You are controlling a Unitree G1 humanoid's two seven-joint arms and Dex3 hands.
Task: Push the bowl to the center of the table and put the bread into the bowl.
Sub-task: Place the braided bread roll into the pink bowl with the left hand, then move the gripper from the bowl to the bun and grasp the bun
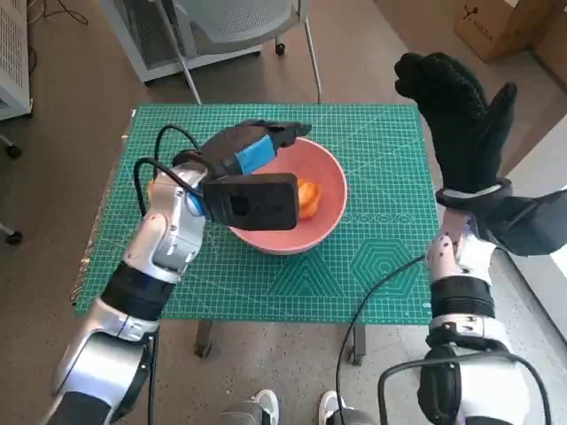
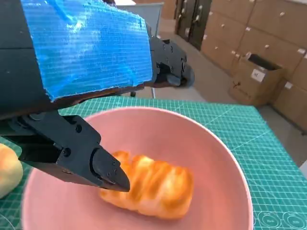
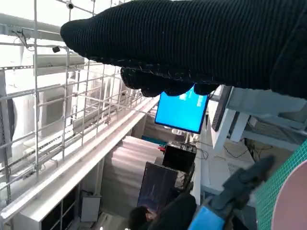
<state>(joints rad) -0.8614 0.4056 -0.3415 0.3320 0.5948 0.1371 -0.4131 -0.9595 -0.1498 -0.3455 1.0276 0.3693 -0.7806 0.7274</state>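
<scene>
A pink bowl (image 1: 330,173) stands near the middle of the green mat (image 1: 381,266), and a golden-brown bread (image 1: 308,197) lies inside it. The left wrist view shows that bread (image 2: 148,184) on the floor of the bowl (image 2: 216,158). My left hand (image 1: 252,150) hovers over the bowl with its fingers (image 2: 103,167) apart just above the bread, holding nothing. A second pale bread (image 2: 7,170) lies outside the bowl's rim, mostly hidden by my left arm. My right hand (image 1: 461,111) is raised off the table's right side, fingers spread and empty. In the right wrist view the glove (image 3: 201,43) fills the top.
A chair (image 1: 239,27) and a white cabinet stand behind the table. Cardboard boxes (image 1: 496,27) sit at the back right. Feet (image 1: 257,409) show at the table's near edge. A person (image 3: 139,218) and a blue screen (image 3: 182,112) appear in the right wrist view.
</scene>
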